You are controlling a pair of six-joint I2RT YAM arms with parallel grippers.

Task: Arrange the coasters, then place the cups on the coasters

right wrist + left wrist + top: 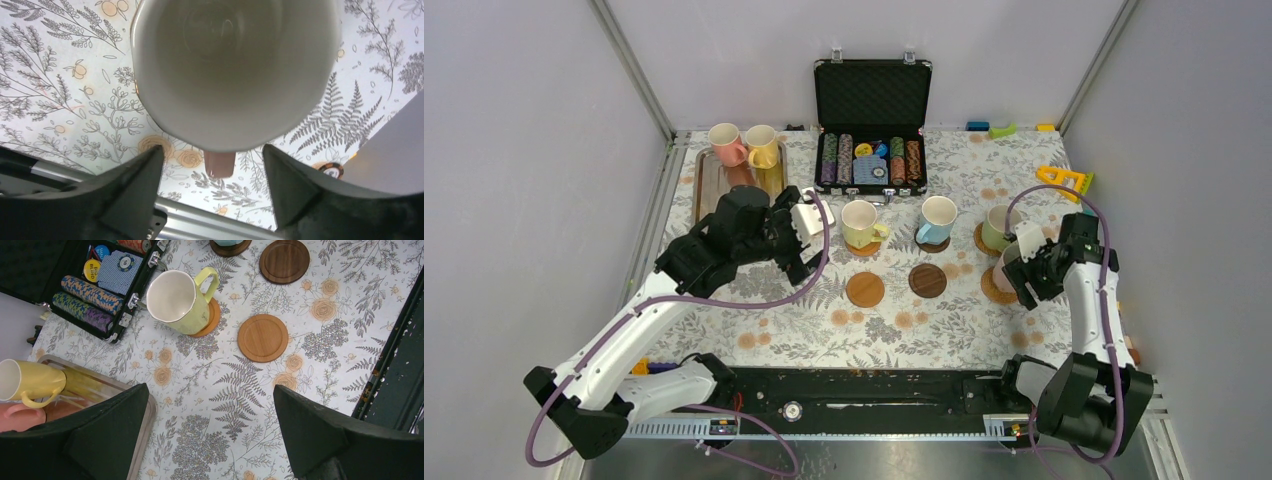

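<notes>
Four cups stand on coasters: a yellow one (860, 223) (175, 302), a light blue one (937, 220), a pale green one (999, 227) and a pink one (1005, 268) on a woven coaster (994, 291). My right gripper (1022, 264) (212, 150) is open over that pink cup (235, 65); its handle (219, 164) sits between the fingers with gaps on both sides. A tan coaster (865, 289) (263, 338) and a dark brown coaster (927, 281) (284, 261) lie bare. My left gripper (809, 250) (211, 390) hangs open over the cloth, holding nothing.
A silver tray (709, 185) (145, 420) at the back left holds a pink mug (727, 143) and a yellow mug (762, 146) (30, 380). An open black poker-chip case (871, 120) (100, 285) stands at the back centre. Small coloured toys (1064, 180) lie at the back right.
</notes>
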